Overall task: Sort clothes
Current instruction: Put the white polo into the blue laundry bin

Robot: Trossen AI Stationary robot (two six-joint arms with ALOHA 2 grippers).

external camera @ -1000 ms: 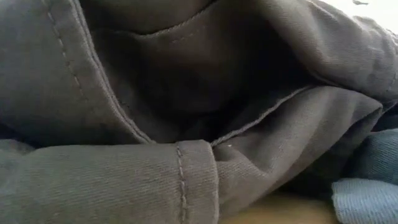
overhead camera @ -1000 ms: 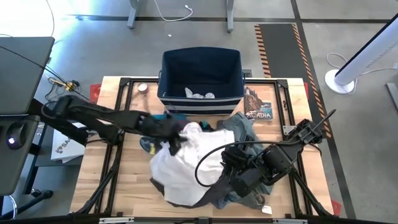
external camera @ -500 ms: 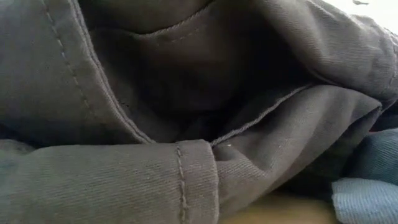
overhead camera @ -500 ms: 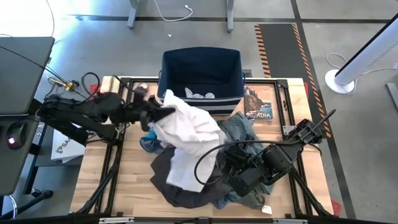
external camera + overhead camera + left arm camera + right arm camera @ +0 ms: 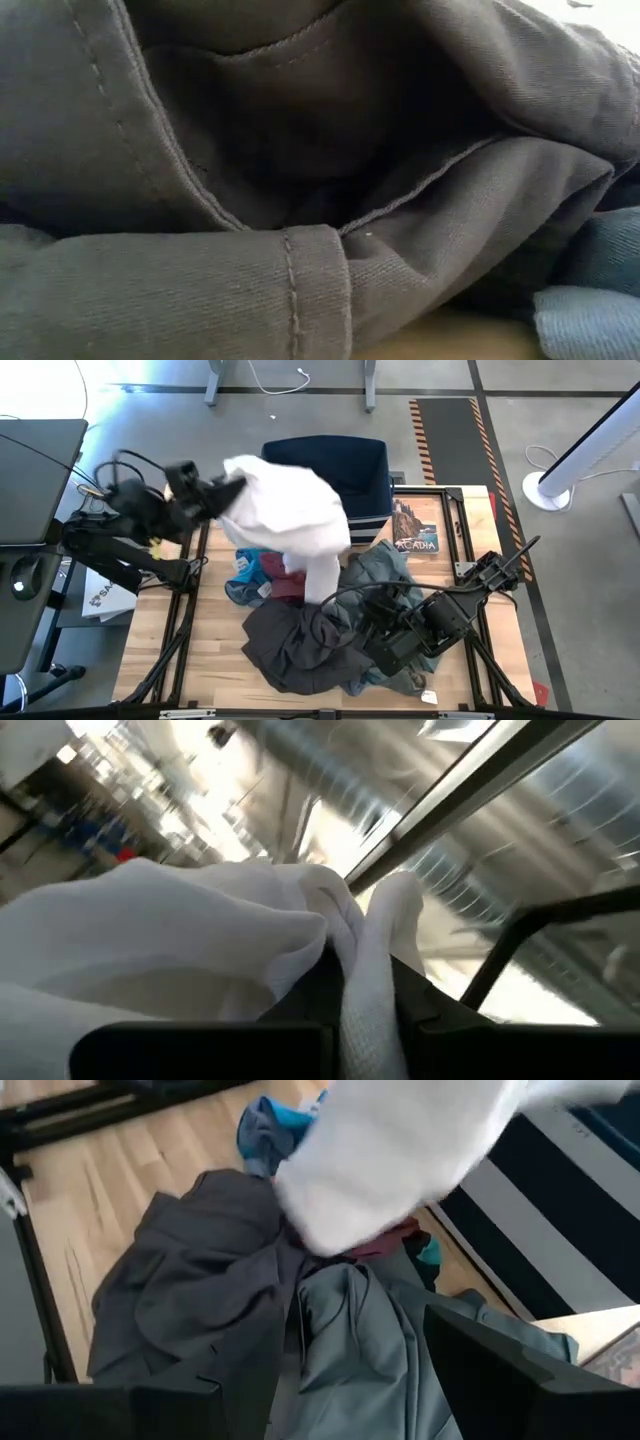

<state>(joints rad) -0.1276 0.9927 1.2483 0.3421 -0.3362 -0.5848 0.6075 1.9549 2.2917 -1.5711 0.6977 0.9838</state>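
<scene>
Left end effector pinches the white garment — lifted beside the navy bin — while the right end effector rests spread near it.

Grey workshop floor around a pale wooden desk

Seen from above, the desk is light plank wood with a black metal frame running along its edges. The floor is smooth grey concrete, crossed by dark seams. A strip of orange-and-black hazard tape runs beside a dark mat behind the desk. Two grey metal legs stand at the far side, with a white cable looped between them. A white stand on a round base sits to the right. A dark cabinet fills the left edge.
</scene>
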